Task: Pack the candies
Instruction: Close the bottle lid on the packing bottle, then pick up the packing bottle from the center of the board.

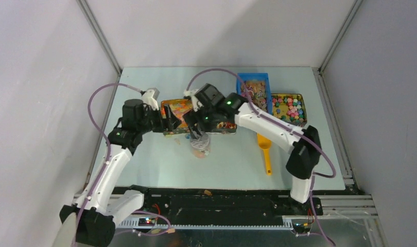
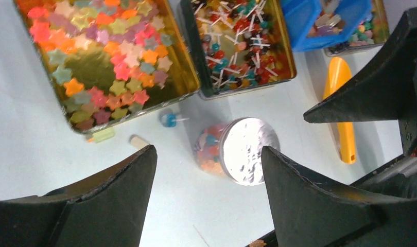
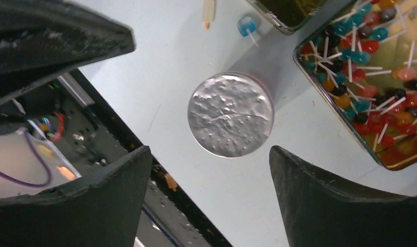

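Bends wrist-down, right gripper (image 3: pixel 209 152) spread wide and empty above the lidded jar (image 3: pixel 230 114). Stretches over the table, left gripper (image 2: pixel 207 150) equally wide and empty, candies (image 2: pixel 206 153) in that jar between its fingertips, more in tins (image 2: pixel 93 67) beyond.

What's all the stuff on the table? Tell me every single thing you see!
Star sweets: many, pink, orange, yellow, green, in the left gold tin.
Lollipops: many, mixed colours, white sticks, in the middle tin.
Blue bin: one, sweets inside, far right side.
Right tin: one, gold, mixed sweets, beside the blue bin.
Jar: one, clear, sweets inside, in front of the tins.
Lid: one, silver, on the jar.
Loose lollipop: one, blue, on the table.
Loose pieces: two, yellow-green and cream, by the star tin.
Scoop: one, orange, right of the jar.
Left gripper: black, open.
Right gripper: black, open, above the lid.
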Motion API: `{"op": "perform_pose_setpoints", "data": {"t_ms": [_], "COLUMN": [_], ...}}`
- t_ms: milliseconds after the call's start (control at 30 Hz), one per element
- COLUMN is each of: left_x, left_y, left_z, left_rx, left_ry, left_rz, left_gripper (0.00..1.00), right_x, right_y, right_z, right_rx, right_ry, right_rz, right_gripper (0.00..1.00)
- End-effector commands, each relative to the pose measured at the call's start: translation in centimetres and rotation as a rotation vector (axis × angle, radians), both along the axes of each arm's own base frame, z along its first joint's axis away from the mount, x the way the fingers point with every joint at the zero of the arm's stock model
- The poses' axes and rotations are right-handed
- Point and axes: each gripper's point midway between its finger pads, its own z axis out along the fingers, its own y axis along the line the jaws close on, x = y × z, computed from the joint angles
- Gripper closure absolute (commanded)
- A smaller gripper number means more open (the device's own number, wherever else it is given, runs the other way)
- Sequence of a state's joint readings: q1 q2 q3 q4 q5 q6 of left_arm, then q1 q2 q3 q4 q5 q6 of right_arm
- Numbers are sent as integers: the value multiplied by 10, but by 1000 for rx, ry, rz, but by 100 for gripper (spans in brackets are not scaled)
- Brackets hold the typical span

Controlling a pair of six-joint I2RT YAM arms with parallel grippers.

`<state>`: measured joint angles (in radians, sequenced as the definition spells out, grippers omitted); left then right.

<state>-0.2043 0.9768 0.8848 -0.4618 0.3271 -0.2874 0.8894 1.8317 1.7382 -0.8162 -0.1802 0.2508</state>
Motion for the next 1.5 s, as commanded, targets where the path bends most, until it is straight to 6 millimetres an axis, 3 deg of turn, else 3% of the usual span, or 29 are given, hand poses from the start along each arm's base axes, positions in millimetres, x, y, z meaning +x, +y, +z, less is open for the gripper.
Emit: {"op": "perform_pose_setpoints", "data": {"t_ms": [0,200,333,700,1033,1333,1467], "left_x": [-16,-27,-27,-27,-24,-24,-23], "left_y": [18,46,52,55,55,55,54], "left_z": [-22,-48,-48,-61,-66,-67,-68], "left_rx": [-6,-1,10,32,37,35,33], "left_ry": [80,142,127,115,116,117,121], "left_rz": [29,120,148,144,140,137,138], "left_gripper": [19,19,18,7,3,3,3], "right_x": [-13,-14,-10,-5,1,11,10], "right_y": [-6,5,3,8,15,7,8], "right_z": [-31,-49,-62,-44,-75,-83,-83], "right_rx": [-260,-394,-478,-423,-447,-464,-451], "right_ry": [-69,-143,-163,-194,-97,-63,-50], "right_rz": [161,234,248,254,314,317,311], "right_gripper": [9,4,3,0,0,0,5]}}
